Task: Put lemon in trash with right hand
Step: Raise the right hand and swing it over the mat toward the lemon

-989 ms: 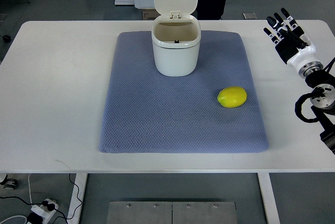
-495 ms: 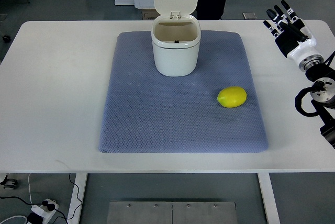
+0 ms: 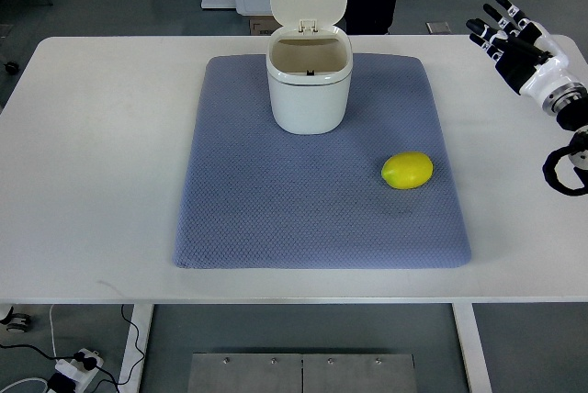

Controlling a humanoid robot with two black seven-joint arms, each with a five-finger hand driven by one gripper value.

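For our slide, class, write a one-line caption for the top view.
Lemon lies on the blue mat near the open bin; right hand, fingers spread, hovers at the table's far right.

White table point(image 3: 101, 154) carries blue-grey mat point(image 3: 276, 218), centred; nothing else directly on tabletop.

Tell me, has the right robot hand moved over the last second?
Yes. The right robot hand has drifted up and right, farther from the yellow lemon on the blue-grey quilted mat, fingers spread.

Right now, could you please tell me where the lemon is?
The lemon lies on the blue mat's right side, in front and right of the open bin.
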